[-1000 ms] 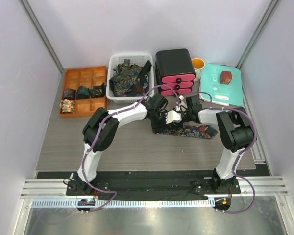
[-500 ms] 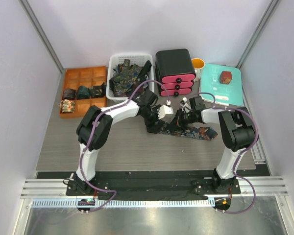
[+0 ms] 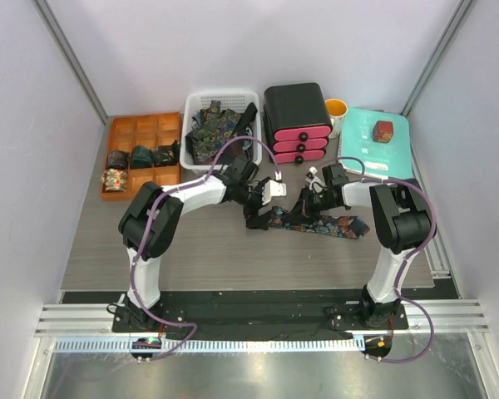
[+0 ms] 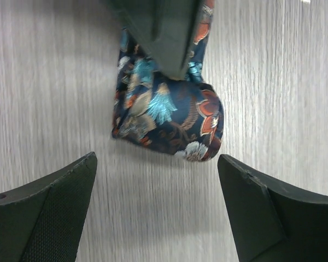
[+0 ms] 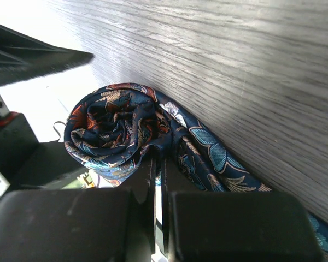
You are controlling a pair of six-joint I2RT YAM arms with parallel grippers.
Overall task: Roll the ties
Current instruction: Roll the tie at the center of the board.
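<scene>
Tie (image 3: pixel 326 224) laid flat at table (image 3: pixel 191 241) centre; long axis left-right, unrolled tail pointed right; left end wound into roll (image 4: pixel 169 123); roll clamped by right gripper (image 5: pixel 159 164); left gripper (image 4: pixel 156 180) spread wide, roll not touched.

Near tabletop (image 3: pixel 216 253) lies open; basket (image 3: pixel 224 93), drawer unit (image 3: pixel 295 106) block behind.

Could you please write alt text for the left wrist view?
A partly rolled dark tie with blue and orange floral print lies on the grey wood-grain table, framed below by the wide-open left claw. The dark tip of the right claw overlaps its far end.
</scene>
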